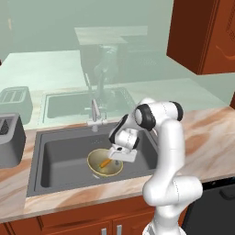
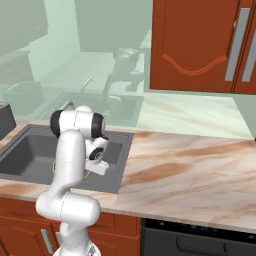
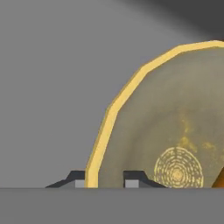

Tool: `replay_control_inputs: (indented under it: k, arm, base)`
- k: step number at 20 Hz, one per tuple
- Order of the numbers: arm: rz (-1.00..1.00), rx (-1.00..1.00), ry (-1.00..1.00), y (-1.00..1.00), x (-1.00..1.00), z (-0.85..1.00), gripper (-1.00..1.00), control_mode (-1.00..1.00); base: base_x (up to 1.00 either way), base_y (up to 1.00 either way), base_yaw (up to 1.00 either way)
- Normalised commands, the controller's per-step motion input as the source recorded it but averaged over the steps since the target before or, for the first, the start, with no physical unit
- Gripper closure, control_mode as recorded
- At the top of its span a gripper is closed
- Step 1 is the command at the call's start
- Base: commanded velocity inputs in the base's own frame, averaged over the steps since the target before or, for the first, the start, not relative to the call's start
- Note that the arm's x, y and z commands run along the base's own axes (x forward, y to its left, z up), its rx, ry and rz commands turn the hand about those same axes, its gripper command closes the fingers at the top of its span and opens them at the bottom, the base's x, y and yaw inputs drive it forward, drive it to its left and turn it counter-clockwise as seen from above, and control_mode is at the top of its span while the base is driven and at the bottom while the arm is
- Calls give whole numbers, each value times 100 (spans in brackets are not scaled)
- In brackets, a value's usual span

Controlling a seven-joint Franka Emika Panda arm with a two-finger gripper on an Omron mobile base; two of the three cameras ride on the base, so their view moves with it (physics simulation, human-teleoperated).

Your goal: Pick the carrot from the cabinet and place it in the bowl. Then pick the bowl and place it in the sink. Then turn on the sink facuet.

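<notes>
Marble-look counter frames the sink (image 1: 55, 156), where the gripper (image 3: 105, 179) straddles the bowl (image 1: 98, 161) rim; carrot (image 1: 105, 163) inside. A hasty release could tip the bowl.

The carrot (image 1: 105, 163) lies in the bowl (image 1: 95, 161), inside the sink (image 1: 59, 156); the sink facuet (image 1: 94, 111) stands behind, the toaster (image 1: 10, 140) left on the bench (image 1: 211, 137).

Glossy white articulated robot arm (image 1: 167, 151) of rounded tubular links, dark grey-black bands at the joints, bulbous white shoulder housing, compact white wrist block, small two-finger claw (image 3: 105, 178) with dark tips and pale grey inner pads
</notes>
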Motion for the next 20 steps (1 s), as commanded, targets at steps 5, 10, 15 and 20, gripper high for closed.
replay_control_inputs:
  k: [5, 10, 15, 20]
  arm:
    - [2, 6, 0, 6, -7, 33, -100, -100]
    - [0, 13, 0, -3, -8, 98, -100, -100]
    - [-4, 14, 4, -6, -18, 100, -100, -100]
    - [-21, 30, 30, -5, -33, 100, -100, -100]
  base:
    - [0, 0, 0]
    - [0, 0, 0]
    - [0, 0, 0]
    - [0, 0, 0]
